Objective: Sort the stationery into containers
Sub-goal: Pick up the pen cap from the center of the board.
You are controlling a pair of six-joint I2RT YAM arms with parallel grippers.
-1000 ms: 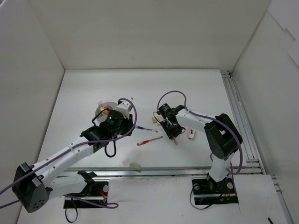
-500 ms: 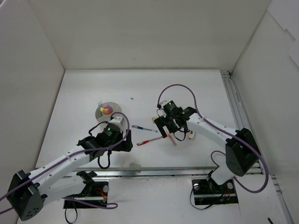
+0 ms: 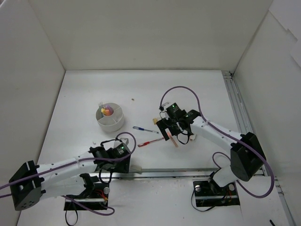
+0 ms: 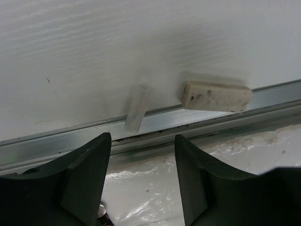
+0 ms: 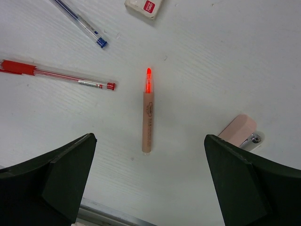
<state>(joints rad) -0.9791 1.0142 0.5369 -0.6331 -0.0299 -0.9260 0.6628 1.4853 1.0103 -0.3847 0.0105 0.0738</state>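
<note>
Hovering at the near rail, the left claw has come back from the white cup, where it hung a second ago. Its jaws stand apart with nothing between them, so that delivery looks finished. Just beyond them lie one cream eraser and one clear cap, the eraser probably next.

Farther in and to the right, the right claw has risen slightly and spread wide. It is released and empty above one orange marker lying flat on the worktop, so that grasp is not yet made. Around the marker are two pens, one red pen and one blue pen. One labelled white eraser and one pink piece that I cannot identify lie there too.

Farthest, to the left, the single cup now stands uncovered, with small coloured items in a far compartment; their number is unclear.
</note>
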